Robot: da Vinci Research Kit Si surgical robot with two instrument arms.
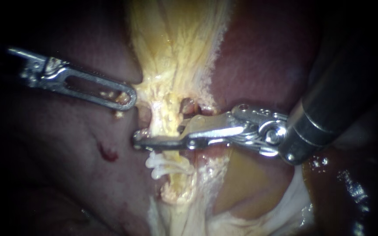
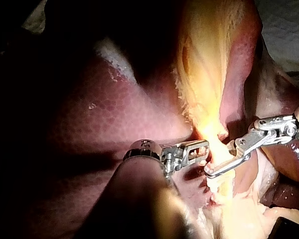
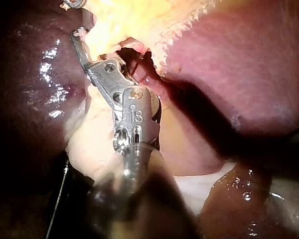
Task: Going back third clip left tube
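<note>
While just beside clips, right instrument

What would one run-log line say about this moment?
left instrument: tip at edge of yellow tissue band | right instrument: tip across the band | white clips: on band, just below right instrument

The right instrument extends from its shaft, its slender metal tip lying against the frayed edge of the yellow fatty tissue ahead of it. Dark red liver lies on either side of the instrument, glistening wet on one side. Pale tissue sits just beside the instrument's wrist, and a brownish wet surface lies farther back, beside the shaft.
</note>
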